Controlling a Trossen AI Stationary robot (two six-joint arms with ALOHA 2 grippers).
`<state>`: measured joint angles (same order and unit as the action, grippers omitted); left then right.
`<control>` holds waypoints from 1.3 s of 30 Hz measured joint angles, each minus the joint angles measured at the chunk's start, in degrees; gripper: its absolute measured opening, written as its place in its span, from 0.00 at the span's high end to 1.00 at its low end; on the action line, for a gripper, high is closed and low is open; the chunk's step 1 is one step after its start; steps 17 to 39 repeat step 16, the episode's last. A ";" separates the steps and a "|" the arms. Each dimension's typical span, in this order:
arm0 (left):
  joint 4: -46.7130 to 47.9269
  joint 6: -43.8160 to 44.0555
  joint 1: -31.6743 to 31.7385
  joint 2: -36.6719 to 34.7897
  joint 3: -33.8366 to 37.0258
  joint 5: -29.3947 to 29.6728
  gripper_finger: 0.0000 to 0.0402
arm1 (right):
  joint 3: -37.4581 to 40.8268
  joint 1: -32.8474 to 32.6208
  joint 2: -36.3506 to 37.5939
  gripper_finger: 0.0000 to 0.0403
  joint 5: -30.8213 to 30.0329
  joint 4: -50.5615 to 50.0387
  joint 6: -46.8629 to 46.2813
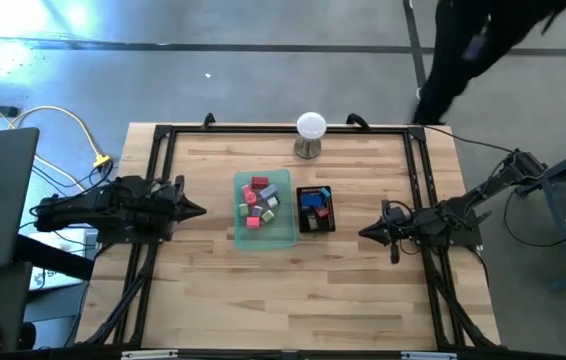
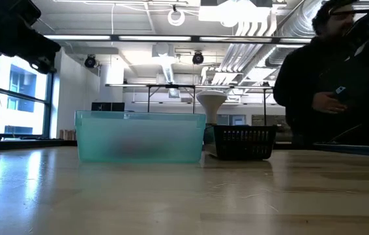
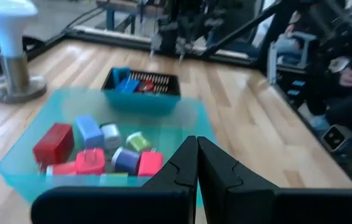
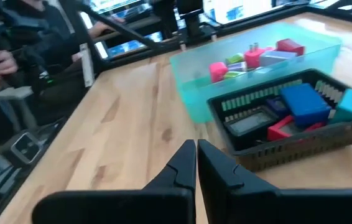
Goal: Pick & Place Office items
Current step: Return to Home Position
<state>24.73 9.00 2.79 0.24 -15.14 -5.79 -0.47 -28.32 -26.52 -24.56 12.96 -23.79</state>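
Several small office items [image 1: 260, 199] in pink, red, green, purple and blue lie in a translucent green tray [image 1: 285, 236] at the table's middle. To its right a black mesh tray [image 1: 326, 224] holds blue, teal and red items [image 4: 305, 104]. My left gripper [image 1: 201, 210] is shut and empty, left of the green tray, its fingertips [image 3: 194, 144] pointing at it. My right gripper [image 1: 363, 232] is shut and empty, right of the mesh tray, its fingertips [image 4: 195, 147] close before the tray's wall.
A white funnel-shaped piece on a metal stand [image 1: 310, 135] stands at the table's far edge behind the trays. A person in dark clothes [image 2: 331, 78] stands beyond the far right corner. Bare wood [image 1: 293, 300] lies between the trays and the near edge.
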 joint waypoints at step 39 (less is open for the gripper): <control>-6.96 -2.19 0.00 -0.09 8.86 1.45 1.00 | 0.04 -0.07 -0.02 0.99 -9.73 -2.53 -2.97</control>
